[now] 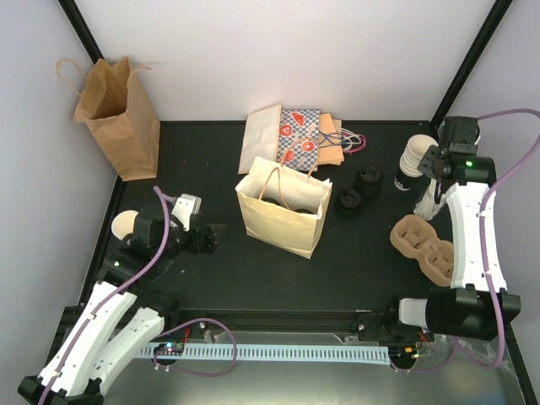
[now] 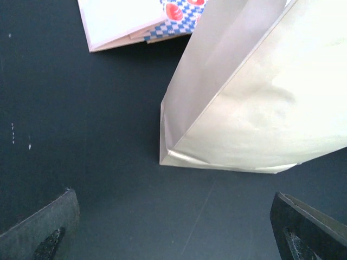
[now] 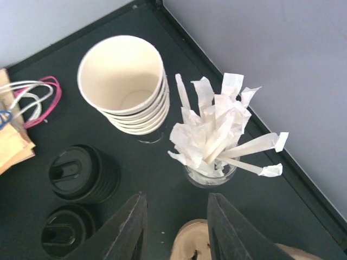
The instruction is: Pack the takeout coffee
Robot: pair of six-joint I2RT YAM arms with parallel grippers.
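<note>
The cups (image 3: 122, 76) stood nested in one upright stack at the table's (image 1: 211, 160) far right corner, mouth up and empty. They were just beside a glass of wrapped sticks (image 3: 217, 130) and well apart from the cream bag (image 1: 278, 229). The right gripper (image 3: 176, 203) hovered above and on the near side of the cups and sticks. Its fingers (image 3: 130, 227) were drawn fairly close together with nothing between them. Two black lid stacks (image 3: 81, 173) sat just left of the cups, and a pulp tray (image 1: 422, 245) lay on their near side.

The cream bag stood open and upright mid-table, with flat bags (image 1: 291, 139) lying behind it. The left gripper (image 2: 173, 194) pointed at the bag's lower left corner, well above the table. Its fingers were spread wide and empty, clear of the bag. A brown bag (image 1: 118, 118) stood in the far left corner. A pale round shape (image 1: 125, 226) by the left arm was perhaps another cup, though the view was too poor to say.
</note>
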